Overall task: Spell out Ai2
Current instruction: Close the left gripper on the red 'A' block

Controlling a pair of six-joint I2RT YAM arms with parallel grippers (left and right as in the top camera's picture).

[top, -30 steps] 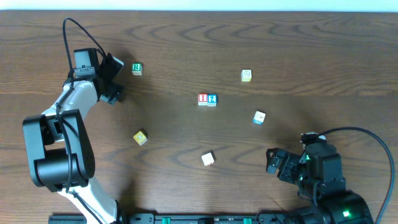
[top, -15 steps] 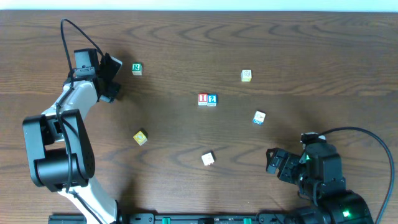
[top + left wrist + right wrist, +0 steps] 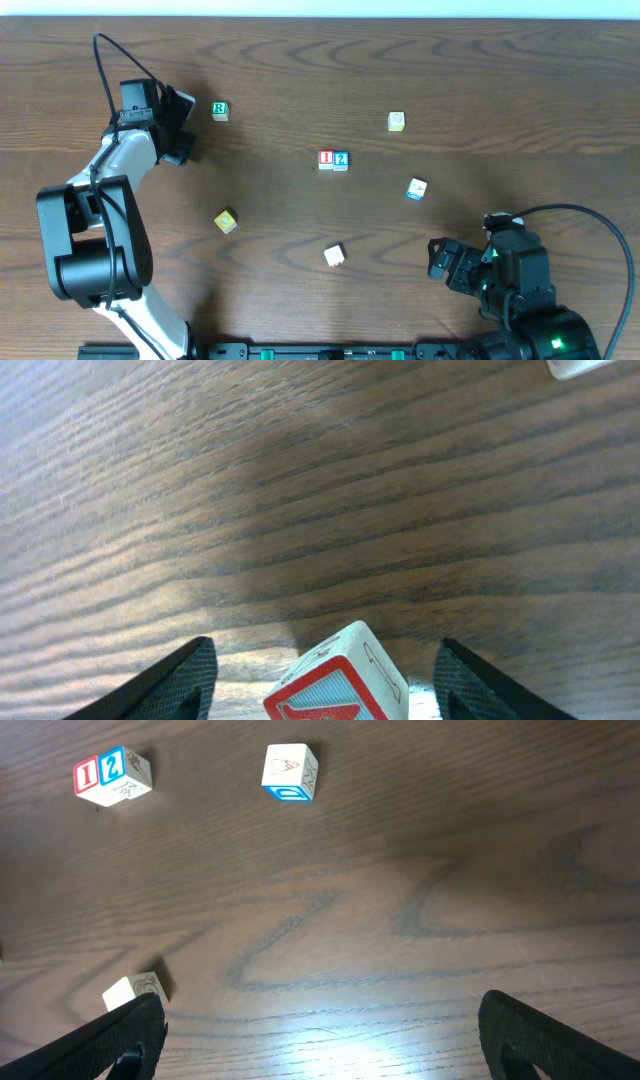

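1. One red-lettered cube, which I took for the A cube [image 3: 340, 682], sat on the wooden surface [image 3: 480, 70] at the far left. It lay between the left fingers [image 3: 190, 680], turned slightly askew to them.
2. Both left fingers stood clear of the cube's sides, with a strip of wood showing on either side, so they were open around it and not gripping.
3. Being a cube, it had no long axis; only its skew would matter for a flat pinch.
4. The I cube [image 3: 326, 159] and 2 cube [image 3: 341, 159] touched side by side mid-surface, well apart from the A cube. Bare wood lay on the I's left, which I judged to be where the A belonged.
5. The left arm was plainly the nearer. The right fingers [image 3: 120, 1040] were spread wide over bare wood near the front right, holding nothing.
6. The overhead view hid the A cube under the left wrist. It did show the way to the pair, between the green R cube [image 3: 220, 110] and the yellow cube [image 3: 226, 221]. The left wrist view showed the cube but not the pair.
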